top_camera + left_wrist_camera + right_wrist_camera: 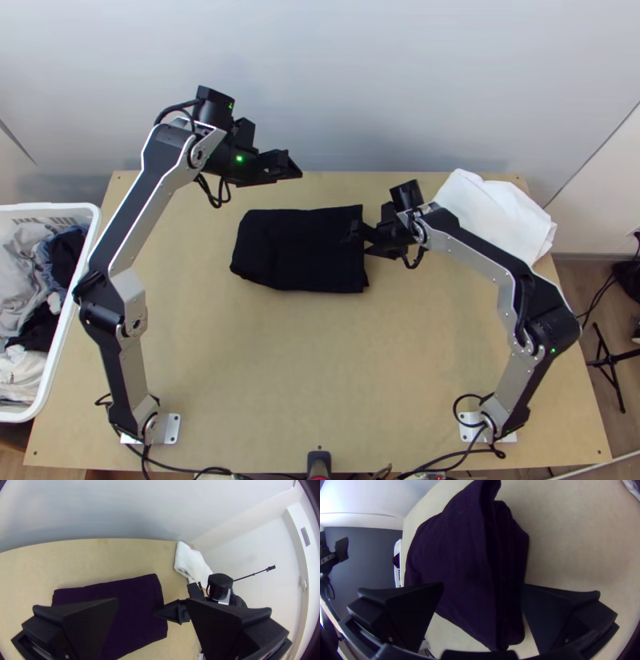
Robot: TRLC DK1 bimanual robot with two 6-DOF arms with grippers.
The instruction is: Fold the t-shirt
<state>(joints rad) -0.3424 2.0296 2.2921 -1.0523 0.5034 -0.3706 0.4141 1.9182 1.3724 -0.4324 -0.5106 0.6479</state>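
Observation:
A black t-shirt (296, 250) lies folded into a flat rectangle in the middle of the table, its layered edge showing in the right wrist view (460, 546). Above and beyond its far edge, my left gripper (294, 168) hangs over the table's back; in its own wrist view the left gripper (152, 601) stands open, holding nothing. At the shirt's right end is my right gripper (358, 242), one finger over the cloth and the other just outside it. Seen from its own wrist, the right gripper (483, 586) is open around the layered edge, not closed on it.
A white cloth (496, 214) lies bunched at the table's back right corner, behind the right arm. At the left, a white basket (67, 316) full of clothes stands against the table edge. A pale wall rises behind the table.

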